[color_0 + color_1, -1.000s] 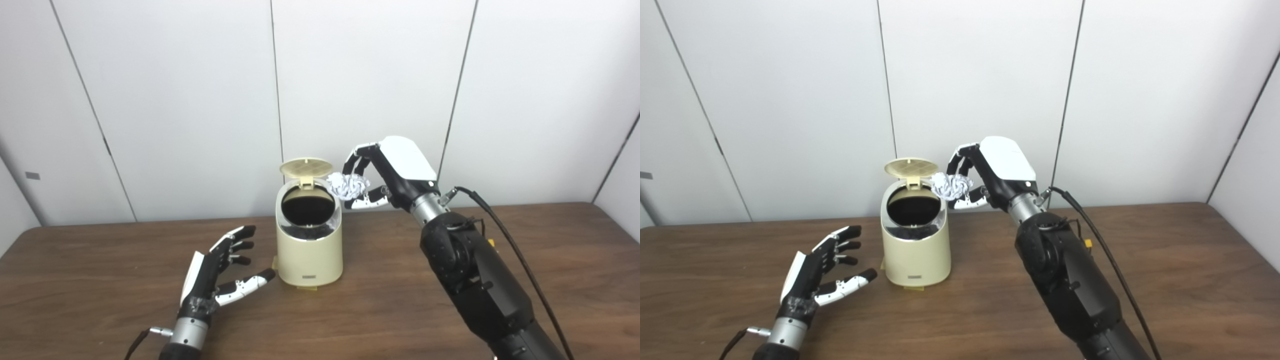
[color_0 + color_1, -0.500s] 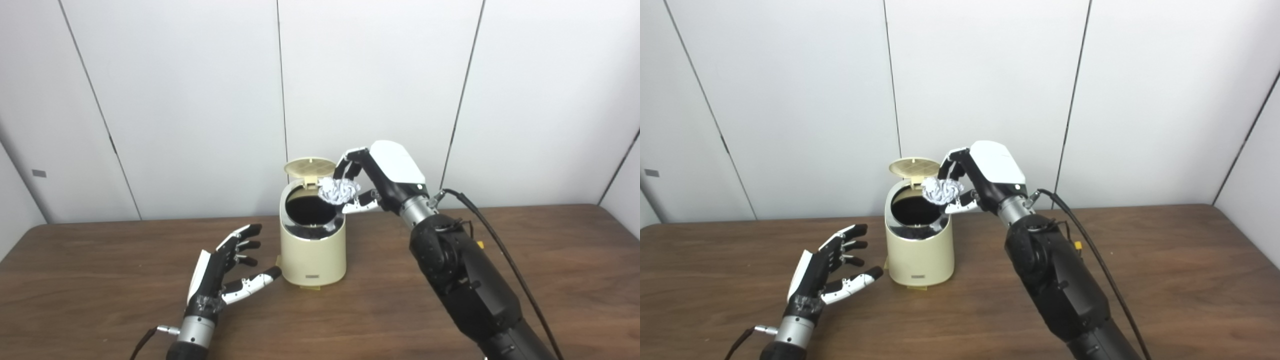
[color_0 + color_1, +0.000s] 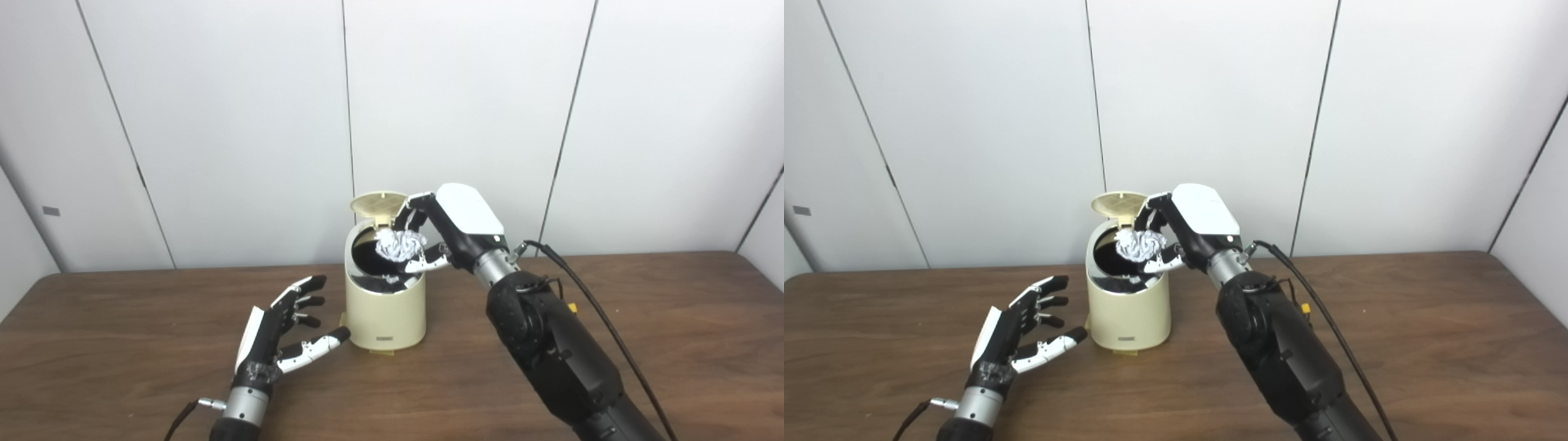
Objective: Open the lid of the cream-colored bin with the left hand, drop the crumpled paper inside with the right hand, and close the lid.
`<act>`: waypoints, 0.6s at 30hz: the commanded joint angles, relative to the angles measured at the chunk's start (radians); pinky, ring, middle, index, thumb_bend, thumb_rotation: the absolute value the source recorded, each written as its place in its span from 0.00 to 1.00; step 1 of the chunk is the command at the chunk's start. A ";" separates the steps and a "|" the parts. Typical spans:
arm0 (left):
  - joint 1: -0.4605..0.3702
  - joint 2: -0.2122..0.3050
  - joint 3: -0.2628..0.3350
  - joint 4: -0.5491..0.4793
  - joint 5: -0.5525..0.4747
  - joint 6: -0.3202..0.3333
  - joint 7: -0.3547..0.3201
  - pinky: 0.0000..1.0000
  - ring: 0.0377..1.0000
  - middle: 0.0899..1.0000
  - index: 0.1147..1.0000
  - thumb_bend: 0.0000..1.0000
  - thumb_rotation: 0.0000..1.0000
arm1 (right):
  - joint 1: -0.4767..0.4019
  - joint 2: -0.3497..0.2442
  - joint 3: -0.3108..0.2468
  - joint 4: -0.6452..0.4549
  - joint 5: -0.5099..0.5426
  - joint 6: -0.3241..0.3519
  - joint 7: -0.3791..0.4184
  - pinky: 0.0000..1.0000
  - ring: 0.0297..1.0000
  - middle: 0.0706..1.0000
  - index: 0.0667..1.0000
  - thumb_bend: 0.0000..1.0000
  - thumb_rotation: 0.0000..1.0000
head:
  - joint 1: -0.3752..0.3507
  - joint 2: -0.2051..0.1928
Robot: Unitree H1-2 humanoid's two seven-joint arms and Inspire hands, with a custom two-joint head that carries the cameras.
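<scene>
- I'm looking at white wall panels behind a dark wood-grain surface (image 3: pixel 122 343) that carries only the bin and my 2 arms.
- The cream-colored bin (image 3: pixel 386 312) stands upright near the middle, its lid (image 3: pixel 378 203) tipped up at the back and its round mouth open.
- My right hand (image 3: pixel 441 236) has its fingers wrapped around the crumpled paper (image 3: pixel 399 244), holding it directly over the bin's mouth, about level with the rim.
- My left hand (image 3: pixel 278 334) rests low just left of the bin, fingers spread and holding nothing; its thumb tip is close to the bin's base, and I cannot tell whether it touches.
- Risks as I judge them: the paper could snag on my fingers at release and fall outside the rim; my right fingers sit close to the raised lid and could knock it shut; a nudge from the left thumb might shift the light bin.
- The bin's interior looks dark; I cannot make out anything inside, and the paper is not yet dropped in.
</scene>
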 commanded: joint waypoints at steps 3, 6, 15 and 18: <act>0.027 -0.023 -0.010 0.009 0.006 -0.018 0.010 0.61 0.76 0.83 0.83 0.80 0.27 | -0.057 -0.017 0.007 -0.039 0.011 0.016 0.063 0.70 0.63 0.51 0.63 0.72 0.12 | 0.001 0.002; 0.027 -0.025 -0.009 0.009 0.007 -0.013 0.009 0.61 0.76 0.83 0.83 0.80 0.26 | -0.057 -0.034 0.025 -0.049 -0.009 0.025 0.099 0.60 0.66 0.66 0.71 0.91 0.26 | 0.002 0.005; 0.024 -0.025 -0.009 0.016 0.011 -0.019 0.010 0.61 0.76 0.83 0.83 0.80 0.27 | -0.054 -0.050 0.038 -0.079 -0.011 0.043 0.147 0.60 0.70 0.76 0.75 0.91 0.26 | 0.001 0.007; 0.023 -0.026 -0.008 0.018 0.011 -0.020 0.012 0.60 0.76 0.83 0.82 0.81 0.27 | -0.052 -0.051 0.040 -0.082 -0.011 0.041 0.153 0.60 0.70 0.76 0.75 0.91 0.24 | 0.001 0.007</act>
